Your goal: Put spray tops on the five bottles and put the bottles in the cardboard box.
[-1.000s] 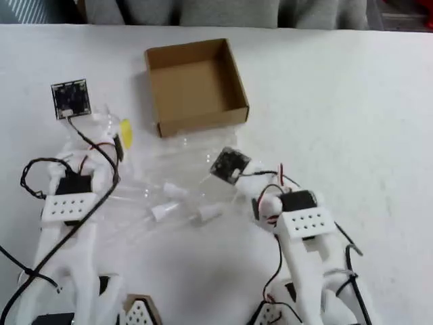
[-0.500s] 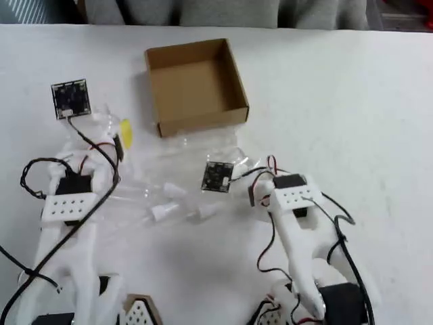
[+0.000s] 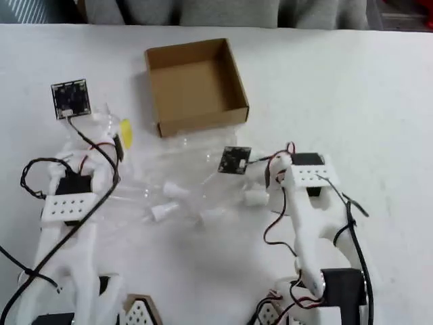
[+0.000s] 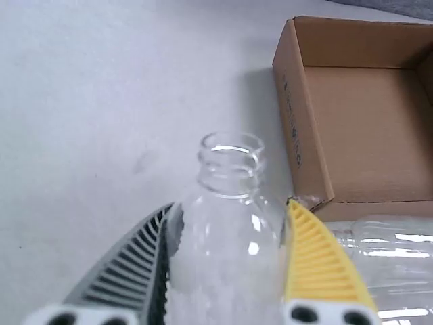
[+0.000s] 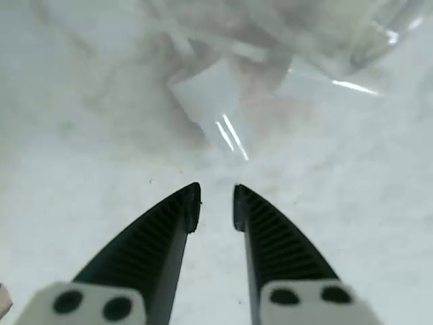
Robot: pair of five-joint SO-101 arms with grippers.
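An open-necked clear bottle (image 4: 230, 169) stands upright with my left gripper (image 4: 231, 207) shut on it, grey and yellow fingers on either side of its body. In the high view that bottle (image 3: 107, 125) sits at the table's left, near the cardboard box (image 3: 203, 123), which has nothing in it. Other clear bottles (image 3: 193, 150) lie on their sides in front of the box. Four white spray tops (image 3: 172, 189) (image 3: 161, 212) (image 3: 211, 215) lie loose among them. My right gripper (image 5: 214, 203) hovers low over bare table, open by a narrow gap and holding nothing, with clear bottles (image 5: 284, 61) just ahead.
The box's corner (image 4: 298, 128) shows beside the held bottle, with a lying bottle (image 4: 392, 244) below it. The right arm (image 3: 303, 177) stands right of the bottle pile. Cables trail from both arms. The table's right and far sides are bare white.
The right arm has pulled back to the right, away from the spray tops it was over, and its wrist has turned. The left arm and its bottle have stayed put.
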